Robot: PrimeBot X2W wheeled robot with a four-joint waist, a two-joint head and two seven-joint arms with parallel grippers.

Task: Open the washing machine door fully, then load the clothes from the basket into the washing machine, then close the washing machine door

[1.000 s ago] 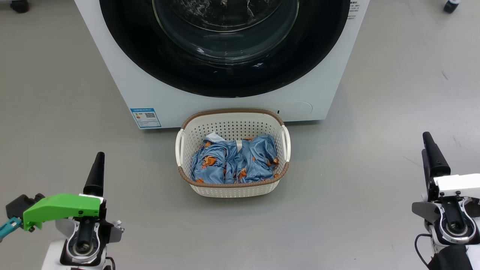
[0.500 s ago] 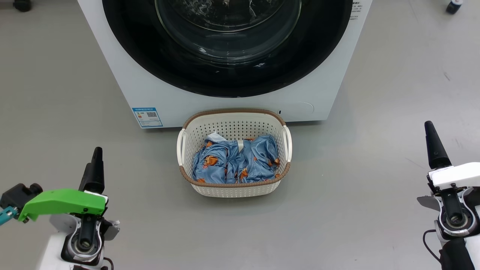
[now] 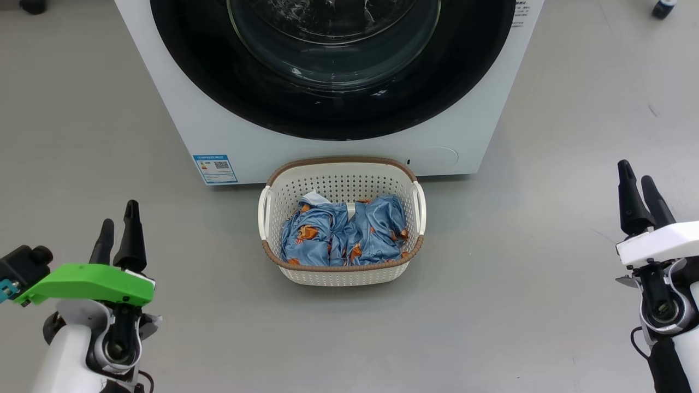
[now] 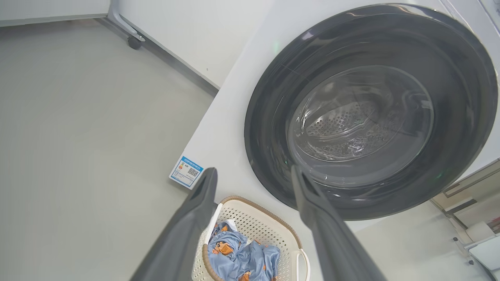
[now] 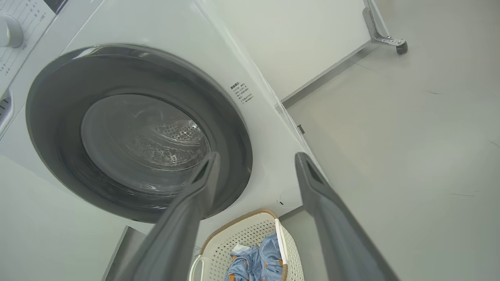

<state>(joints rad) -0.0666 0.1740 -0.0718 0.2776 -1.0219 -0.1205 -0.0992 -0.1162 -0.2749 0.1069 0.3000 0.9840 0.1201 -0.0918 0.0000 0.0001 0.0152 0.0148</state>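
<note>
**Q:** Start close in. How do your grippers stand?

**A:** My left gripper [image 3: 118, 213] is low at my left, both dark fingers spread apart and pointing up towards the machine, with nothing between them. A green cover [image 3: 87, 284] sits on that wrist. My right gripper [image 3: 634, 170] is at my far right, its fingers parted too, pointing the same way and holding nothing. Both hang over bare grey floor [image 3: 519, 305], well apart from the basket.

**Q:** And the basket?

**A:** The basket [image 3: 338, 183] stands upright on the floor between my two arms, straight ahead. Its long axis runs left to right, along the washer's front, with one white handle [image 3: 264, 213] at each short end and the open top facing up at me. The clothes [image 3: 341, 234] lie crumpled inside it, a shiny light-blue heap with orange figures, spread side to side towards the near wall, a bit of white trim [image 3: 312, 198] at the back.

**Q:** Beyond that?

**A:** The washing machine [image 3: 218, 136] stands just behind the basket's far rim; I cannot tell whether they touch. A blue label sticker [image 3: 214, 168] is low on its front, to the left. The washing machine door [image 3: 327, 117] is shut flat against that front, facing me, its glass bowl [image 3: 333, 49] in the centre. From my left wrist I see the perforated drum [image 4: 343, 125] through the glass.
</note>
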